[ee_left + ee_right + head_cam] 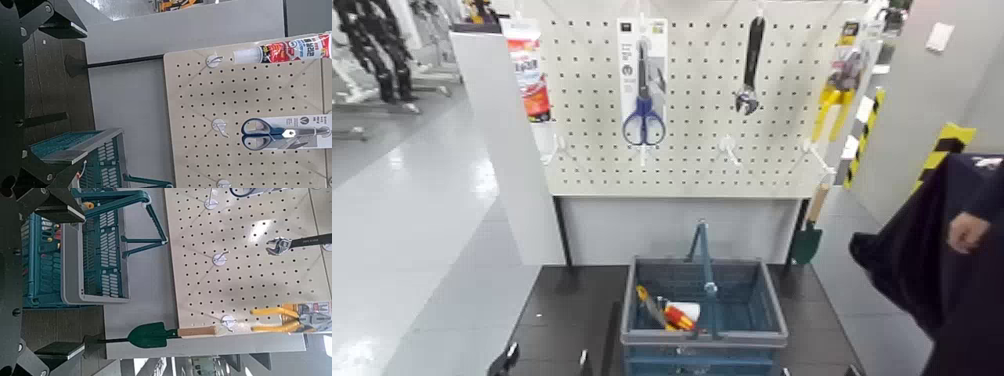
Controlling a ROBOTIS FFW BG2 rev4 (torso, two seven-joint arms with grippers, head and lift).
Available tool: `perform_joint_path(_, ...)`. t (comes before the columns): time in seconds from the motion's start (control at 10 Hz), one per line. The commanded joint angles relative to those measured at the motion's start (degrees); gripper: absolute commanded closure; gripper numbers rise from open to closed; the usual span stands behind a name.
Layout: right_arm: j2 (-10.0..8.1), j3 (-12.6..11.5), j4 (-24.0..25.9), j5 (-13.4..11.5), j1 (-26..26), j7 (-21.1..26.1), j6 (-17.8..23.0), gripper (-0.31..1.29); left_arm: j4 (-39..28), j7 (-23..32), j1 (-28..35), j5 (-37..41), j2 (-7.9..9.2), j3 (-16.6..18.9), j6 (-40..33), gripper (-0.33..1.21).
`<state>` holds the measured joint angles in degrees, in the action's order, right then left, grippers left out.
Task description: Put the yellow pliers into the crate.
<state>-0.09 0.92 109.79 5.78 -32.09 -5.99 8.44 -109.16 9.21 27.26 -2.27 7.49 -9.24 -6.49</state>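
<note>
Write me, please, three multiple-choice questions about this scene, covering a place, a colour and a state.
1. Where are the yellow pliers?
A) In the crate
B) Hanging on the pegboard
C) In the right gripper

2. What colour are the handles of the scissors on the pegboard?
A) Blue
B) Red
C) Green

3. How does the handle of the crate stand?
A) Folded flat
B) Detached
C) Raised

Key:
1: B, their card hangs at the board's right side in the head view.
2: A, both finger loops are blue.
3: C, the hoop rises above the rim.
</note>
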Motion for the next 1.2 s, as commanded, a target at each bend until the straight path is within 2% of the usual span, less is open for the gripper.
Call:
perform_joint_path(0.1, 1.58, -0.4, -0.2, -0.33, 0.28, 0.1, 0.18, 0.15, 0.0, -0.25, -0.1, 0.16, -0.02, 0.01, -0.01, 0.22)
perform_joint_path(0.3, 1.67, -0.48, -0.2, -0.33, 0.63, 0.37, 0.18, 0.15, 0.09, -0.6, -0.19, 0.25, -0.02, 0.19, 0.07, 0.22)
perform_joint_path(0.5, 1.67, -2.33, 0.07, -0.42, 2.56, 0.37, -1.14, 0.15, 0.09, -0.69, -0.28, 0.42, -0.02, 0.19, 0.16, 0.22)
perform_joint_path(0.9, 1.14, -6.73, 0.6, 1.25, 8.8, -4.47, -7.38, 0.16, 0.17, -1.21, -0.46, 0.6, -0.02, 0.01, 0.43, 0.22)
perform_joint_path(1.1, 0.97, -9.01, 0.6, 1.25, 12.49, -8.68, -10.54, 0.17, 0.17, -1.39, -0.63, 0.69, -0.02, -0.08, 0.6, 0.22)
perform_joint_path(1.2, 0.79, -9.71, 0.6, 1.25, 13.72, -8.95, -10.98, 0.17, 0.17, -1.65, -0.81, 0.69, -0.02, -0.08, 0.86, 0.22)
